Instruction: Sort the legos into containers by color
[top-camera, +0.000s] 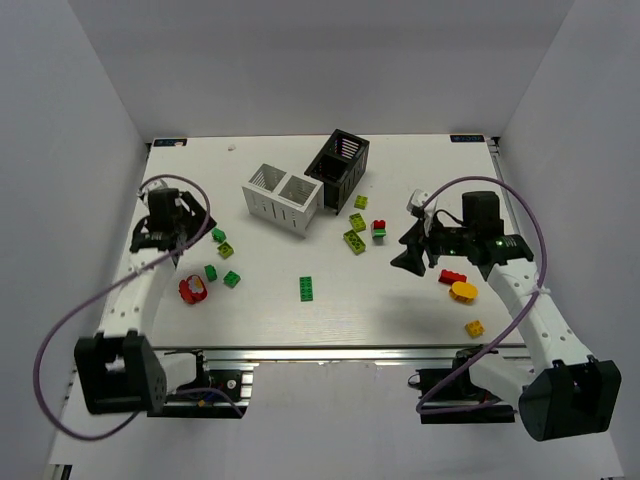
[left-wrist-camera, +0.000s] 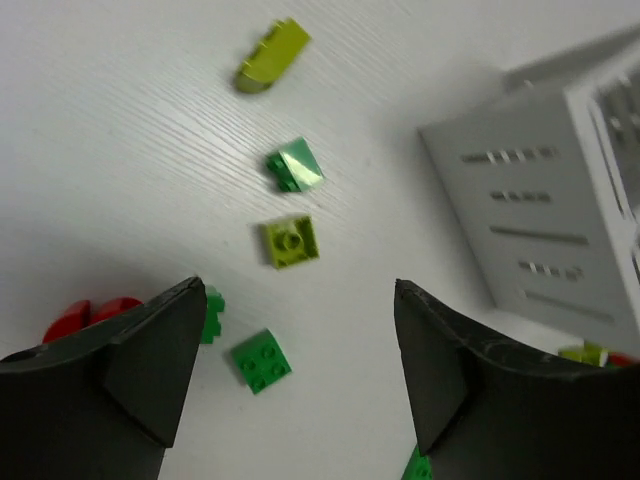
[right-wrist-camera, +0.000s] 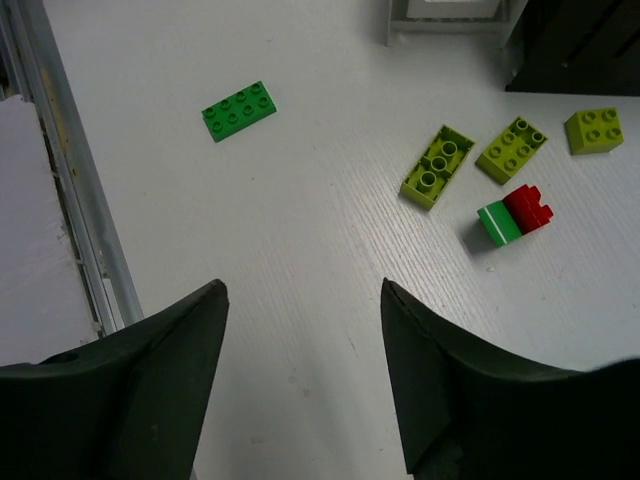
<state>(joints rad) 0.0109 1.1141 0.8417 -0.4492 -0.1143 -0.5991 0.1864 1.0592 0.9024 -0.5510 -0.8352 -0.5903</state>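
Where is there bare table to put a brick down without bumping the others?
Barest: the near strip between the long dark green brick and the red brick by the right arm, and the far-left corner behind the white container. Crowded: in front of the black container, where lime bricks cluster, and the green pieces beside the left arm.

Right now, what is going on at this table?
Legos are to be sorted by color into a white box and a black box. The robot's left hand and right hand are both open and empty, above loose legos on the table. Nothing is picked up yet.
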